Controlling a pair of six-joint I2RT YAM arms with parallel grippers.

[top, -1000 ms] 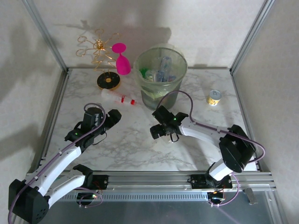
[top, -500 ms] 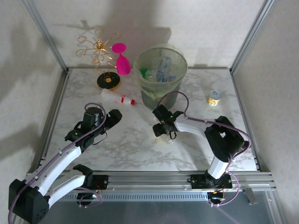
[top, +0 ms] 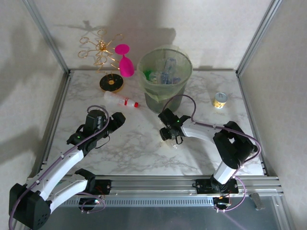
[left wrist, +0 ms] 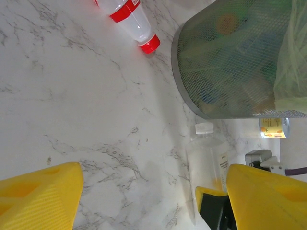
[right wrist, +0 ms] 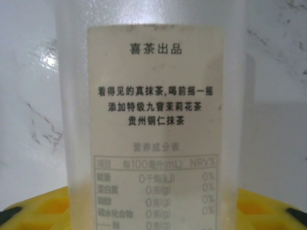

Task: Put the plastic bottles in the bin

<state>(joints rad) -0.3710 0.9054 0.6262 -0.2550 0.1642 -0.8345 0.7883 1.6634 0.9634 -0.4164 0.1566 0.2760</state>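
A clear plastic bottle (right wrist: 153, 96) with a pale printed label and a white cap (left wrist: 204, 128) lies on the marble table in front of the bin (top: 163, 93). My right gripper (top: 171, 138) is down over it. Its yellow fingers (right wrist: 33, 208) press against both sides of the bottle's body. A second bottle (top: 122, 100) with a red label and red cap lies to the left of the bin. Several bottles (top: 165, 72) are inside the bin. My left gripper (top: 115, 120) hovers open over bare marble, nothing between its fingers (left wrist: 38, 191).
A pink goblet (top: 125, 62) and a gold wire stand (top: 103, 52) on a black base stand at the back left. A short can (top: 219, 99) with a yellow label sits right of the bin. Metal frame posts edge the table.
My right gripper has shifted slightly right and toward the near edge over the clear bottle, and its jaws have closed in on it. The left arm has stayed still.
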